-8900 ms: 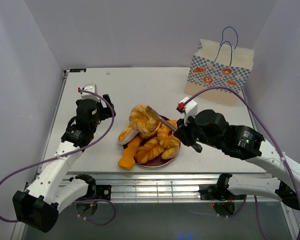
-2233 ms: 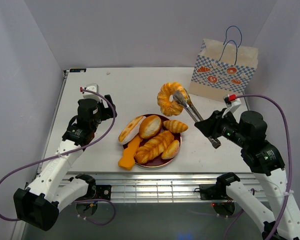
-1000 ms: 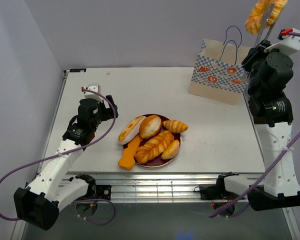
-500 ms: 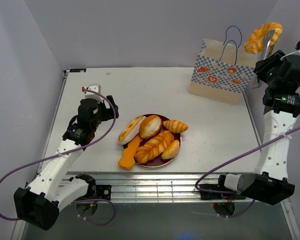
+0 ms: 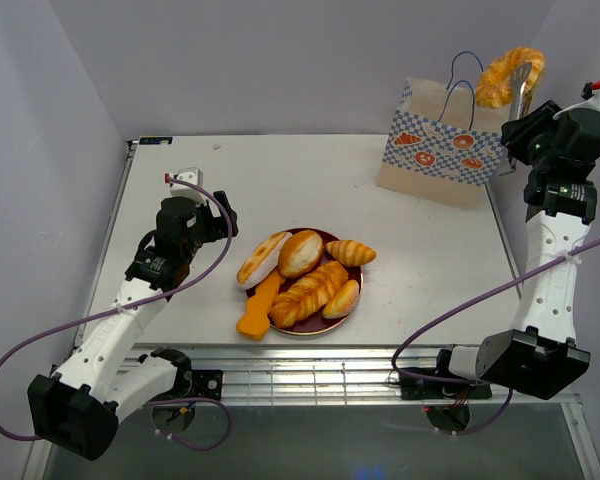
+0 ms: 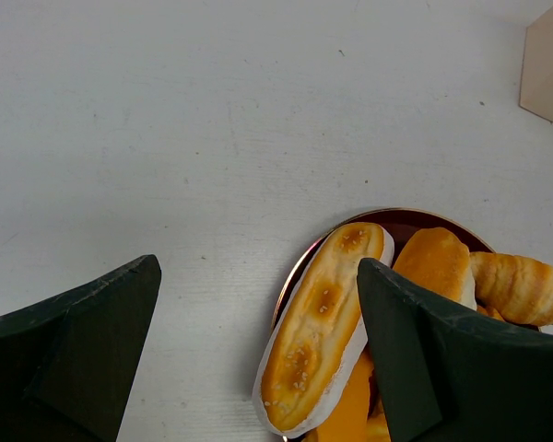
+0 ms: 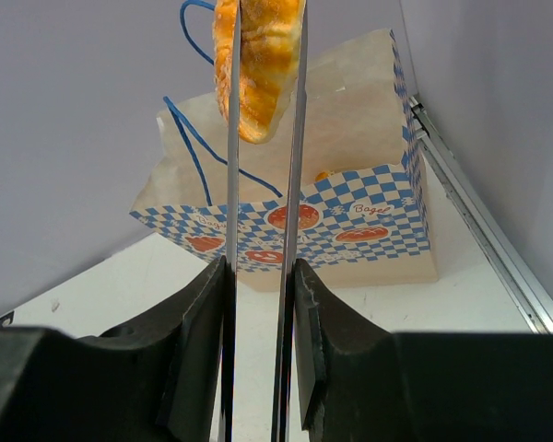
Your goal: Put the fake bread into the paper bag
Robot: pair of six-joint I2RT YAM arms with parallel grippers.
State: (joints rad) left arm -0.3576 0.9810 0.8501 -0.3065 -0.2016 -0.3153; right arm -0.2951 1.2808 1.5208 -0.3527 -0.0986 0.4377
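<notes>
My right gripper [image 5: 523,128] is shut on metal tongs [image 5: 526,96], raised at the far right. The tongs pinch a golden ring-shaped fake bread [image 5: 506,77] just above the top of the paper bag [image 5: 435,145]. In the right wrist view the tong blades [image 7: 295,184] run up from my right gripper [image 7: 261,276] to the bread [image 7: 258,55], with the bag [image 7: 341,212] behind. My left gripper [image 5: 215,218] is open and empty, left of the dark red plate [image 5: 359,288]. The plate holds an oval roll [image 5: 263,258], a bun [image 5: 300,252], a croissant [image 5: 351,252] and a braided loaf [image 5: 308,293].
An orange wedge [image 5: 255,310] lies off the plate's near left edge. The left wrist view shows my left gripper [image 6: 258,267] over the table beside the oval roll [image 6: 323,341] and the plate's rim [image 6: 387,216]. Grey walls stand close behind and right of the bag.
My right arm lifted the ring bread off the plate with the tongs, swung it high to the far right, then lowered it leftward over the bag. My left arm stayed still.
</notes>
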